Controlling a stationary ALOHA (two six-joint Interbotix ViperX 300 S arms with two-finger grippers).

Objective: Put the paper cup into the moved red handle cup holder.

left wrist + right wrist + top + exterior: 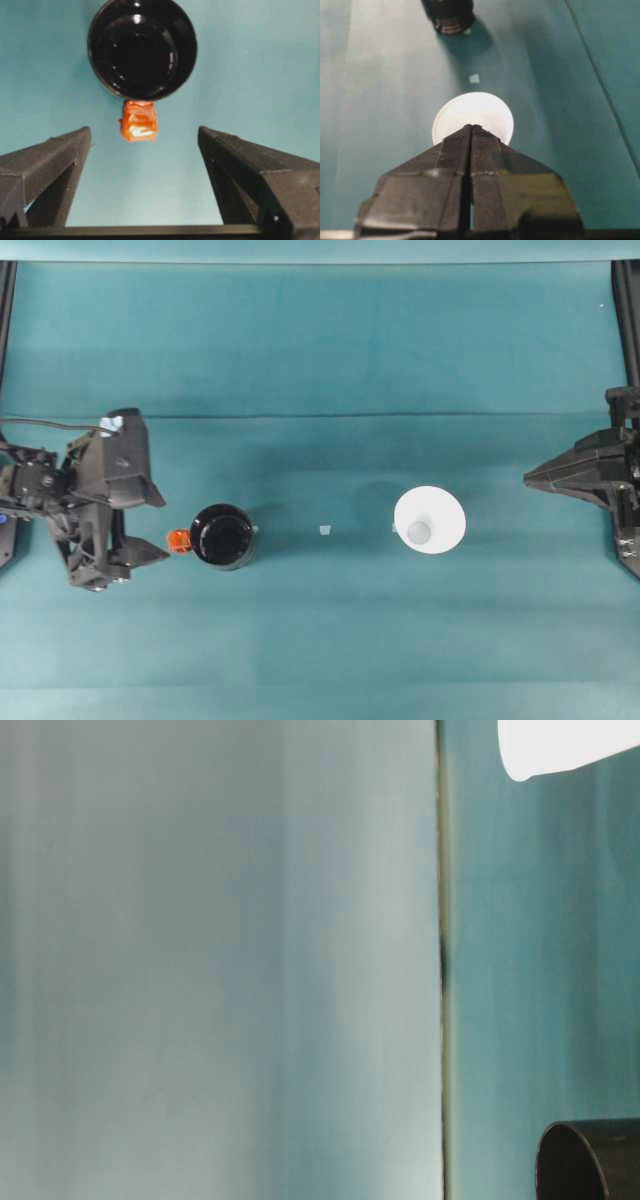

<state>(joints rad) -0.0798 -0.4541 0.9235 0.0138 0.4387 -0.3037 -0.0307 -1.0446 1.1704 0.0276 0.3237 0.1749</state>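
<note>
The red handle cup holder [222,536] is a glossy black round cup standing left of centre, its red-orange handle [179,540] pointing left. My left gripper [166,528] is open, with the handle level with its fingertips and untouched. In the left wrist view the handle [139,121] sits midway between the spread fingers [50,160], below the holder [142,47]. The paper cup [429,520] stands upright right of centre. My right gripper [530,479] is shut and empty, well to the cup's right. The right wrist view puts the shut gripper [471,128] in front of the cup [470,110].
A small pale tag [325,530] lies on the teal table between holder and cup. The table-level view catches the cup [560,745] and the holder's rim [590,1160]. Dark frame posts [628,320] stand at the table's sides.
</note>
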